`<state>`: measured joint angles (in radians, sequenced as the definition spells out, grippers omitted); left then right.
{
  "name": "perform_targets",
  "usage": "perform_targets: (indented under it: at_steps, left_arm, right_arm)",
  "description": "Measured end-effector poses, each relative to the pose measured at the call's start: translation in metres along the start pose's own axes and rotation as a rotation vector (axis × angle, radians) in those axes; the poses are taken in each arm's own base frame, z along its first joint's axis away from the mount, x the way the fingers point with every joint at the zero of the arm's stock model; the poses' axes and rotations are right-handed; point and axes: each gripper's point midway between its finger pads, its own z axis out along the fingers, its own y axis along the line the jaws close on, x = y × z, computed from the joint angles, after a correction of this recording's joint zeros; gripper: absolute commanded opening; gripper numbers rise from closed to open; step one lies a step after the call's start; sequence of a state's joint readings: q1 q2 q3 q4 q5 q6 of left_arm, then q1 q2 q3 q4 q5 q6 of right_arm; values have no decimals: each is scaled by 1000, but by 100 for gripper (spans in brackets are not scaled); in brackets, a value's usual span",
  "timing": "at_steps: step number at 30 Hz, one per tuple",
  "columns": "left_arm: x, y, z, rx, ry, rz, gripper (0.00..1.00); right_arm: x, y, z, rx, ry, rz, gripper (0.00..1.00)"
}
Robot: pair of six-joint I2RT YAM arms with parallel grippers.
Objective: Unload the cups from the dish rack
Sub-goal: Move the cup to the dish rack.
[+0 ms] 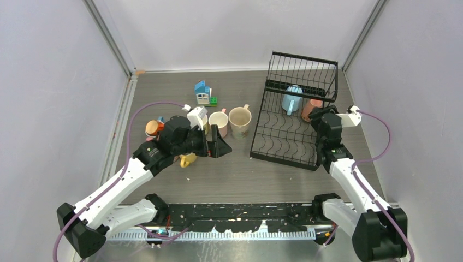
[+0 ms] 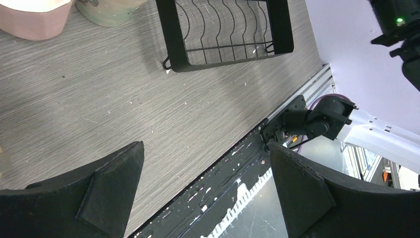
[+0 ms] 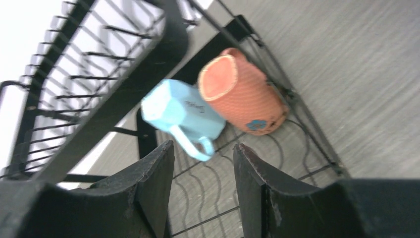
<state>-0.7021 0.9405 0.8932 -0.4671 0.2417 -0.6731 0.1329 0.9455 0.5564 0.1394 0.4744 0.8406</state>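
Note:
The black wire dish rack [image 1: 284, 155] stands at the right. A light blue cup [image 1: 291, 99] and a salmon-orange cup [image 1: 311, 108] lie on its base under the upper shelf. My right gripper [image 1: 318, 115] is open just before them. In the right wrist view its jaws [image 3: 204, 145] stand apart, with the blue cup [image 3: 178, 111] and its handle just ahead and the salmon cup [image 3: 242, 96] to the right. My left gripper [image 1: 220, 147] is open and empty over the table, near a pink cup [image 1: 218, 123] and a beige cup [image 1: 239, 121]; its wrist view [image 2: 206, 146] shows nothing between the jaws.
An orange cup [image 1: 154, 128], a yellow cup [image 1: 187, 160] and a cream cup [image 1: 197, 117] stand by my left arm. A small blue-white-green toy house [image 1: 203, 93] is behind them. The rack's upper shelf bar [image 3: 129, 84] hangs over the cups.

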Motion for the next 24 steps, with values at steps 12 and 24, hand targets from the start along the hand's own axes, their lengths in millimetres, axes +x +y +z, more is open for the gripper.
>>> perform_targets:
  at_steps: [12,24]
  left_arm:
    - [4,2,2,-1,10,-2,100]
    - [5,3,3,-3,13,-3,100]
  right_arm:
    - [17,-57,43,92,47,122,63]
    - [22,-42,66,36,69,405,79]
